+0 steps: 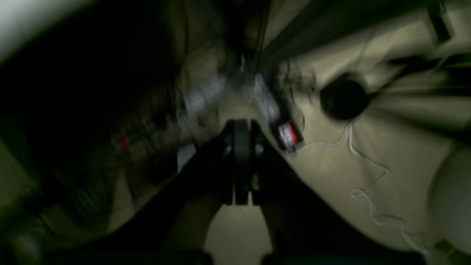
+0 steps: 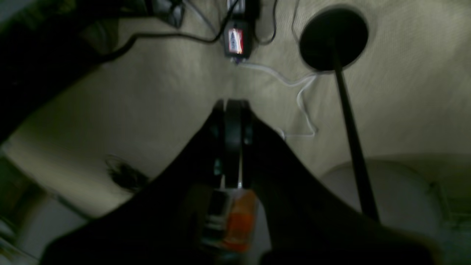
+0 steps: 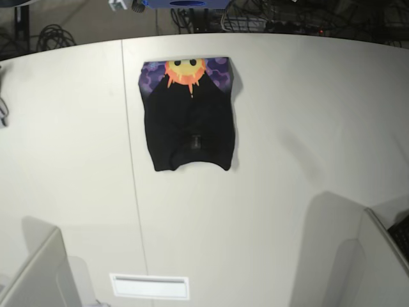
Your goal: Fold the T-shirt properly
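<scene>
Left fingers: pressed together with no gap showing and nothing between them; the left wrist view is blurred and looks at floor and cables, not the bench.
Right fingers: likewise closed flat on each other, empty; an orange blur sits below them, which I cannot identify.
Bench: pale and wide, with a seam running front to back just left of the cloth; neither arm shows in the base view.
T-shirt: lies flat toward the far middle of the bench, already a compact black packet, sleeves tucked in, the sun print across its far edge.
Handling: light, soft and limp, likely to sag and slip out of shape if lifted by one point.
Hold: best pinched at the two near corners together, through all layers, so the fold carries evenly.
Progress: it looks mostly folded; perhaps one more fold remains.
</scene>
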Robot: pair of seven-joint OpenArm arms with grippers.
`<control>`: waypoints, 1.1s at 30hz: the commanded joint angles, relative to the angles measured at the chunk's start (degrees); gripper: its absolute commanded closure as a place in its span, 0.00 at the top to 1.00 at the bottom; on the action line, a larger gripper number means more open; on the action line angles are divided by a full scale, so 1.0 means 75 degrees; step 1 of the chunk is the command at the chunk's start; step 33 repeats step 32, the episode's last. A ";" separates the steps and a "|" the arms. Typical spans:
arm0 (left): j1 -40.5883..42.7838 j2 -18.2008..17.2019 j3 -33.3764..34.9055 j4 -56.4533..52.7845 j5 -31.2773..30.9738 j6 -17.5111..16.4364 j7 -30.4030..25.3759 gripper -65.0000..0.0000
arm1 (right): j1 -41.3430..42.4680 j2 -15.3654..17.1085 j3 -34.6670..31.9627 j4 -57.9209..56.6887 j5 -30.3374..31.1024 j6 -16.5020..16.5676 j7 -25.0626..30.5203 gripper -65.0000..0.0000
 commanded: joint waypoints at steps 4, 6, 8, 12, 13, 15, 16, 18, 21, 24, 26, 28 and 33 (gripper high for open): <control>-0.1039 0.0341 0.1091 -0.2641 -0.0027 0.0708 -0.1186 0.00 | 0.1098 0.0081 -0.2179 -0.2130 -0.0217 -0.0001 0.1013 0.00; -0.1602 0.0505 0.1689 -0.4129 -0.0039 0.1036 -0.2276 0.00 | 0.1719 -0.0106 -0.3082 -0.3467 -0.0217 -0.0024 0.1728 0.00; -0.2199 0.0739 0.2158 -0.5583 -0.0039 0.1106 -0.3272 0.00 | 0.2153 -0.0446 -0.3504 -0.4885 -0.0229 -0.0024 0.2501 0.00; -0.4063 0.1525 0.2803 -0.9650 -0.0039 0.1106 -0.4667 0.00 | 0.3243 -0.1431 -0.3820 -0.8835 -0.0276 -0.0001 0.5103 0.00; -0.4684 0.1818 0.2967 -1.0951 -0.0039 0.1106 -0.4796 0.00 | 0.3560 -0.1700 -0.3879 -0.9925 -0.0276 -0.0001 0.5971 0.00; -0.5716 0.2287 0.3295 -1.2387 -0.0039 0.1106 -0.4936 0.00 | 0.4087 -0.2111 -0.3843 -1.1648 -0.0241 0.0023 0.7506 0.00; -0.6032 0.2427 0.3494 -1.2387 -0.0039 0.1106 -0.4948 0.00 | 0.4251 -0.2263 -0.3843 -1.2211 -0.0241 0.0023 0.8128 0.00; -0.6220 0.2451 0.3740 -1.2387 -0.0039 0.1106 -0.4936 0.00 | 0.4321 -0.2321 -0.3843 -1.2363 -0.0241 0.0023 0.8725 0.00; -0.6220 0.2181 0.3799 -1.1983 -0.0121 0.1106 -0.4913 0.00 | 0.4380 -0.2251 -0.3843 -1.1953 -0.0217 -0.0012 0.8479 0.00; -0.6255 0.2134 0.3799 -1.1842 -0.0121 0.1106 -0.4550 0.00 | 0.4380 -0.2169 -0.3832 -1.1648 -0.0217 -0.0024 0.8163 0.00; -0.6279 0.2122 0.3799 -1.1807 -0.0121 0.1106 -0.4198 0.00 | 0.4380 -0.2169 -0.3832 -1.1590 -0.0217 -0.0024 0.8139 0.00; -0.6290 0.2099 0.3799 -1.1772 -0.0121 0.1106 -0.4104 0.00 | 0.4392 -0.2193 -0.3832 -1.1590 -0.0217 -0.0024 0.8139 0.00; -0.6290 0.2087 0.3799 -1.1772 -0.0121 0.1106 -0.4104 0.00 | 0.4486 -0.2193 -0.3832 -1.1590 -0.0217 -0.0024 0.8151 0.00</control>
